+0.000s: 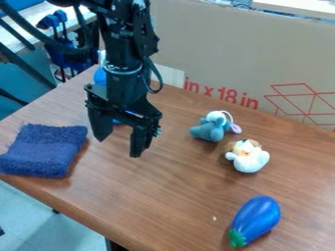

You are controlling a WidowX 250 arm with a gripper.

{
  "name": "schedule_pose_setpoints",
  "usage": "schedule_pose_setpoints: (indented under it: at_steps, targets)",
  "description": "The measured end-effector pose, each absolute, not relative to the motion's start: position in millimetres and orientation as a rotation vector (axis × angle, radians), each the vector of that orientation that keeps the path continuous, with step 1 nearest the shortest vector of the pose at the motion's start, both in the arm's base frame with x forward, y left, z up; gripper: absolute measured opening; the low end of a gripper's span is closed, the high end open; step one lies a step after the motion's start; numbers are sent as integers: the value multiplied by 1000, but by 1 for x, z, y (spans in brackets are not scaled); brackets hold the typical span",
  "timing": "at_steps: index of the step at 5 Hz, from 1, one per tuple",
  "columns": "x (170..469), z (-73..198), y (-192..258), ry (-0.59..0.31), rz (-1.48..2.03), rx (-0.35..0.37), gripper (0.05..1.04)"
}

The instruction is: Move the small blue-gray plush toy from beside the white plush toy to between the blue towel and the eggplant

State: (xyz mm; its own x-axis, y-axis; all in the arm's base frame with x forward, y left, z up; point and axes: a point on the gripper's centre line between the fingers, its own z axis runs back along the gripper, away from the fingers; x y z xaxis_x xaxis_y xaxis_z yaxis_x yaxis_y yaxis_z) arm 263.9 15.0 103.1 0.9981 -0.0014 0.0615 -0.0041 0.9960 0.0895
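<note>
This looks like a robotics lab: a cabled robot arm (123,61), a wood-grain table (163,196) and a cardboard backdrop (216,44).

Cardboard (222,54) — red-printed; brown table (163,196)

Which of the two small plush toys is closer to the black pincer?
The grey-blue plush toy; the white-and-brown one lies farther from the pincer.

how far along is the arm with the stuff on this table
Nothing clearly looks finished: the grey-blue plush toy, white plush toy and blue toy eggplant lie apart on the table. Nothing is in hand; the open gripper is empty near the blue cloth. Any handling of these seems left to do, though one view can't settle that.
</note>
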Motion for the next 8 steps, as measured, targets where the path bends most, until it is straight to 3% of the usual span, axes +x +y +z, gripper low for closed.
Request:
schedule_pose_setpoints:
  at_steps: [1,2,3,5,6,7,8]
  targets:
    - [262,97,15,-37,2,88,1002]
    - [281,97,6,-108,33,33,1002]
    - [308,103,-3,-200,44,13,1002]
    - [367,94,-21,-295,152,-74,1002]
    - [390,83,-29,-277,238,-110,1002]
    - [400,80,-38,-249,263,-165,1002]
    - [404,79,-41,-245,278,-175,1002]
